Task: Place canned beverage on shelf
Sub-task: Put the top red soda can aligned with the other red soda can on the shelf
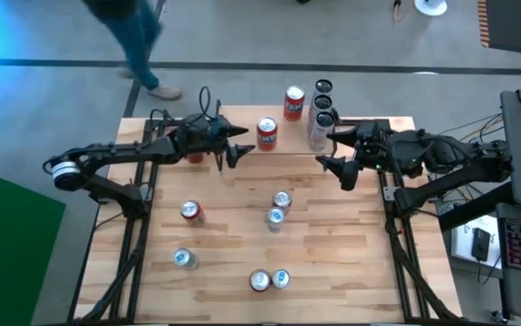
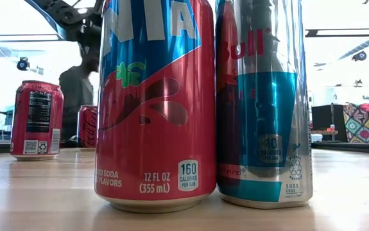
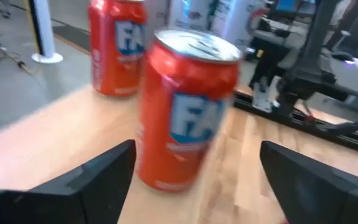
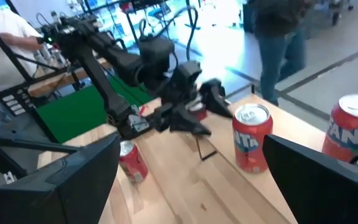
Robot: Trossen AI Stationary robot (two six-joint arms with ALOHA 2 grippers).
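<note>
Hovering left gripper (image 1: 233, 149), fingers apart, just beside red can (image 1: 266, 133) on shelf (image 1: 369, 124) at desk (image 1: 332, 263) far edge. Right gripper (image 1: 337, 152) apart too, empty. Approx 6 cans up; six left on desk.

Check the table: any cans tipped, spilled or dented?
Nothing stands out. Every can in the high view stands upright, from the red can on the shelf to the red can nearer the front. No spills show.
</note>
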